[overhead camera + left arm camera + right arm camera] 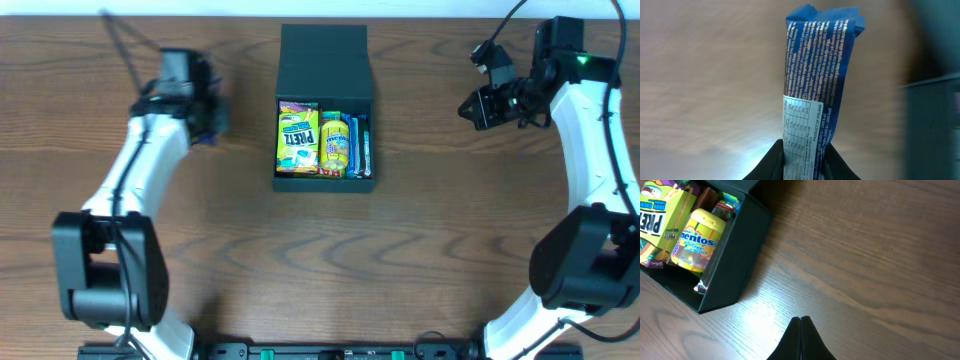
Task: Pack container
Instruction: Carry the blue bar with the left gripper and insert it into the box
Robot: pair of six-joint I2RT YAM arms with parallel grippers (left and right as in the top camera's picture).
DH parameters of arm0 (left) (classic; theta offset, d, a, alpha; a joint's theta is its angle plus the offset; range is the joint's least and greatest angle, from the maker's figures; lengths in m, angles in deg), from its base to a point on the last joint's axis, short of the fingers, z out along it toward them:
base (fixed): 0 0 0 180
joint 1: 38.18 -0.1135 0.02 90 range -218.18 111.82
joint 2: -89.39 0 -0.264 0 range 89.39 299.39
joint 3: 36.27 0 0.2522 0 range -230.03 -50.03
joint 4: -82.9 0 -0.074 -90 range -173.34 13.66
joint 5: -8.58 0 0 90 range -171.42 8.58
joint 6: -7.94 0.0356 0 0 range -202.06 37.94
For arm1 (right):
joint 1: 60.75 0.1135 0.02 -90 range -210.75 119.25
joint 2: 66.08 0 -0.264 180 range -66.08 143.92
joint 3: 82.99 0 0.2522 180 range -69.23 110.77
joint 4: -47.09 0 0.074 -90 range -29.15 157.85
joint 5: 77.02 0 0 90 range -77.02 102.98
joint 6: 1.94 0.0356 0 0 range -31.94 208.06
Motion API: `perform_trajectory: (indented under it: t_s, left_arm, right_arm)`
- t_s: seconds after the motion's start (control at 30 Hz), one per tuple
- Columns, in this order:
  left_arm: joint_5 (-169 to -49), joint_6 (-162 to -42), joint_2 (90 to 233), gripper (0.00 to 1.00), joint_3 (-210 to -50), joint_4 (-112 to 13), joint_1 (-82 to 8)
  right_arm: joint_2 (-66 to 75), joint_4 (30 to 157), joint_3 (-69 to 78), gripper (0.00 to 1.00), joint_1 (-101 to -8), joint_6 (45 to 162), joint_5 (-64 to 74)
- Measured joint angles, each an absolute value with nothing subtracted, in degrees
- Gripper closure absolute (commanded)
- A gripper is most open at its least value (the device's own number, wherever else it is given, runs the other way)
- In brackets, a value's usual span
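Container [323,60] is sitting open, part-filled, midway along the worktop's [400,260] far edge. I'm clenching my left claw [205,118] on a blue bar [815,85]; next I'm likely carrying it rightward and lowering it inside.

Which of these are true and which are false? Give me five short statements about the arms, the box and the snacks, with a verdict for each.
1. The left gripper grips a blue snack bar. True.
2. The right gripper holds a packet. False: its jaws are shut together on nothing.
3. The container has its lid closed. False: the lid lies open and the contents show.
4. A yellow Mentos bottle lies inside the container. True.
5. The Pretz packet lies on the table outside the container. False: it is inside, beside the Mentos bottle.
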State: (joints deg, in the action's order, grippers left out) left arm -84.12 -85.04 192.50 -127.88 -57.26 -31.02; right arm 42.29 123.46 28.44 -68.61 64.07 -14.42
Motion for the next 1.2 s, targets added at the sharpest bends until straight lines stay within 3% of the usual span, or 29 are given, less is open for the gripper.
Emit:
perform_trajectory:
  t_s: [0.2,0.4,0.63,0.7,0.77,0.8,0.83,1.17,1.2]
  left_arm:
    - [-87.44,-94.07,192.46,0.82,-129.78,-62.09,-17.16]
    - [-88.82,-103.97,192.46,0.89,-129.78,-67.77,-6.6]
    - [-88.86,-117.04,193.0,0.89,-129.78,-69.6,-4.7]
    - [-89.21,-120.04,193.46,0.79,-129.78,-69.58,-4.7]
    - [-90.52,-121.65,193.59,0.64,-129.78,-69.6,-4.7]
    - [-91.18,-122.81,193.59,0.5,-129.78,-69.63,-4.7]
    - [-91.9,-122.97,193.59,0.46,-129.78,-69.69,-4.7]
    - [-94.83,-122.42,193.59,0.45,-129.78,-69.71,-5.71]
    - [-94.85,-121.44,193.59,0.44,-129.78,-69.71,-6.58]
  right_arm:
    - [42.29,122.59,28.44,0.99,-68.63,64.12,-14.16]
    - [42.29,122.28,28.44,0.99,-68.65,64.12,-14.07]
    - [42.29,122.19,28.44,0.98,-68.65,64.12,-14.02]
    - [42.29,122.04,28.44,0.99,-68.65,64.14,-14.0]
    - [42.29,121.86,28.44,0.99,-68.65,64.18,-14.0]
    - [42.29,121.82,28.44,0.99,-68.65,64.2,-14.0]
    - [42.29,121.78,28.44,0.98,-68.65,64.2,-14.0]
    - [42.29,121.56,28.44,0.98,-68.65,64.23,-14.0]
    - [42.29,121.38,28.44,0.94,-68.65,64.23,-14.02]
